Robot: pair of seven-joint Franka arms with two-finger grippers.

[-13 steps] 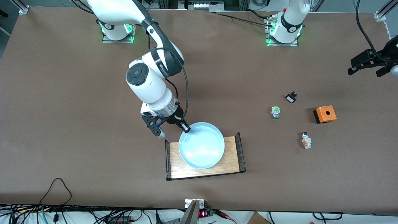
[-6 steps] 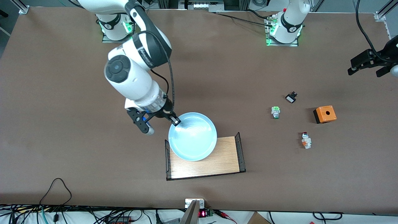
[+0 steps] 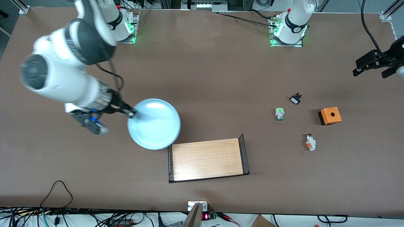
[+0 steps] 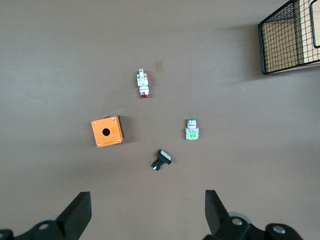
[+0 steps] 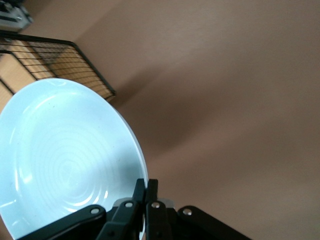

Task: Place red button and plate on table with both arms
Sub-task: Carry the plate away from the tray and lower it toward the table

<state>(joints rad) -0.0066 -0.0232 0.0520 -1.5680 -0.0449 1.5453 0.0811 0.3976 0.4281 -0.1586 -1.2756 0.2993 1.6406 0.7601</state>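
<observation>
My right gripper (image 3: 130,113) (image 5: 146,186) is shut on the rim of the light-blue plate (image 3: 154,124) (image 5: 65,155) and holds it up over the brown table (image 3: 208,78), beside the wooden tray toward the right arm's end. The red button (image 3: 310,141) (image 4: 143,83) lies on its side on the table toward the left arm's end. My left gripper (image 3: 375,65) (image 4: 148,212) hangs open high over that end of the table, with nothing between its fingers.
A light-wood tray (image 3: 208,159) with black mesh ends sits near the front camera. Around the red button lie a green-capped switch (image 3: 279,113) (image 4: 191,129), a small black switch (image 3: 295,99) (image 4: 161,160) and an orange box (image 3: 329,115) (image 4: 106,131) with a hole.
My right arm has lifted the plate off the tray and swung it toward the right arm's end of the table. The left arm has not moved.
</observation>
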